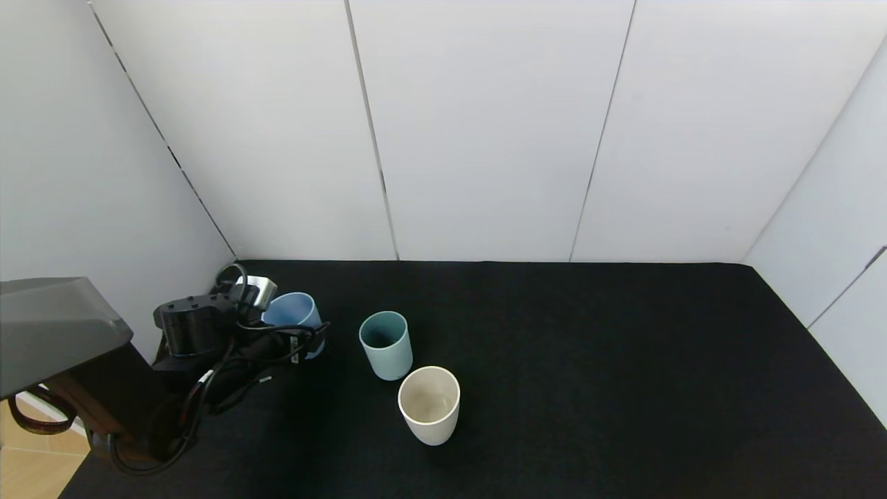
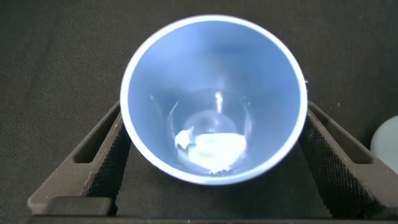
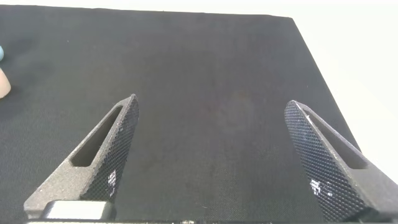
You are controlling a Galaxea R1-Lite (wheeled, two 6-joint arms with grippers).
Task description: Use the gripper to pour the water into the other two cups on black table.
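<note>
A light blue cup (image 1: 294,313) stands on the black table (image 1: 589,360) at the far left, with a little water in its bottom (image 2: 214,146). My left gripper (image 1: 299,339) is open, with a black finger (image 2: 102,162) on either side of this cup, close to its wall. The teal-green cup (image 1: 385,344) stands upright to its right. The cream-white cup (image 1: 429,404) stands upright nearer me, just right of the teal one. My right gripper (image 3: 211,106) is open and empty above bare table; it does not show in the head view.
White wall panels (image 1: 485,132) close the table at the back and both sides. A grey block (image 1: 48,326) sits over the left arm at the table's left edge. Bare black cloth stretches to the right of the cups.
</note>
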